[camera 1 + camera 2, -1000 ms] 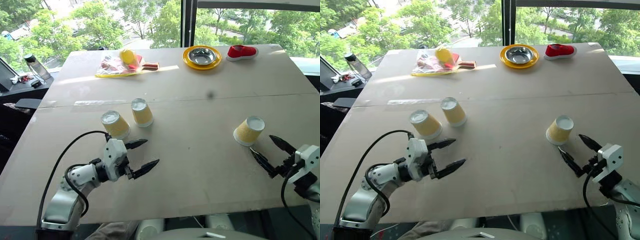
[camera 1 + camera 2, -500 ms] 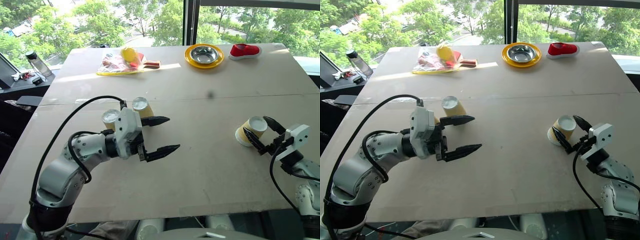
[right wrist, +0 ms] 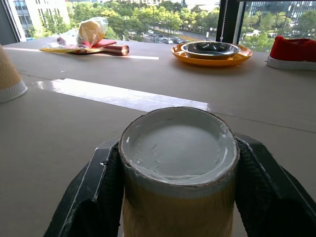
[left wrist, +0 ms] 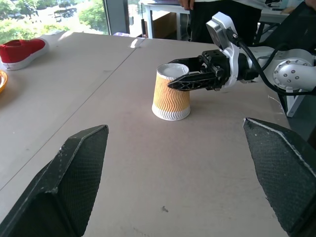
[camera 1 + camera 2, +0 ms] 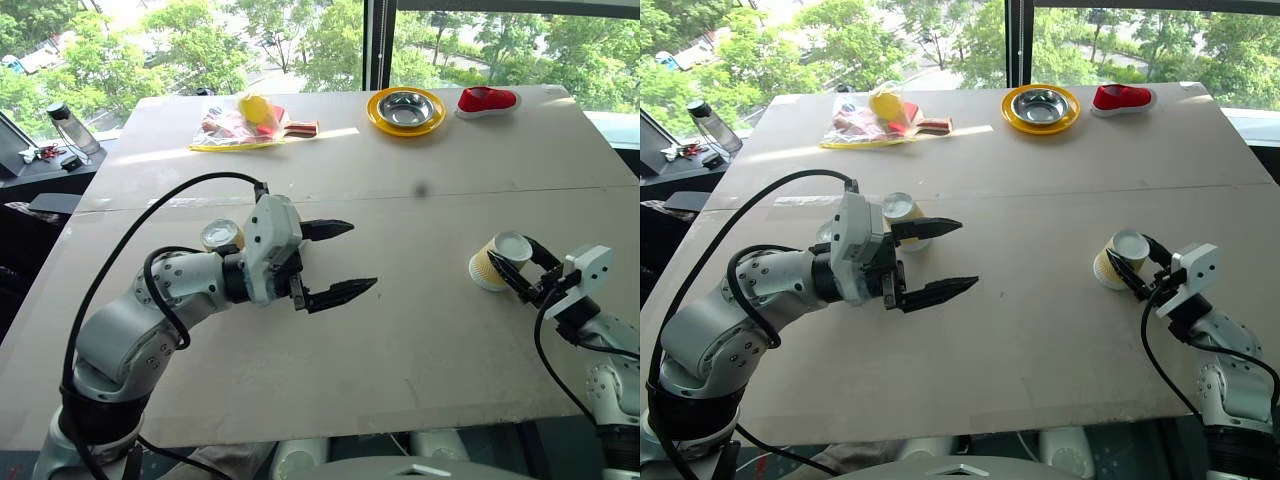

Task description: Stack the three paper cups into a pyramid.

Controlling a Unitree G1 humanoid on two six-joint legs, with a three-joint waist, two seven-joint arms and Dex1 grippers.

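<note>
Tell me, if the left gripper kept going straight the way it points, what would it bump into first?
Probably the paper cup that the right gripper is shut on; depth is hard to judge.

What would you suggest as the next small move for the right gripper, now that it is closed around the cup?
Probably lift the cup straight up off the table. The right gripper is clamped on its upper part, and the cup stands upside down, far from the other two cups beside the open left gripper.

Head eyes overlook the table (image 5: 420,330); both wrist views face one cup (image 4: 171,98), the right closest.
</note>
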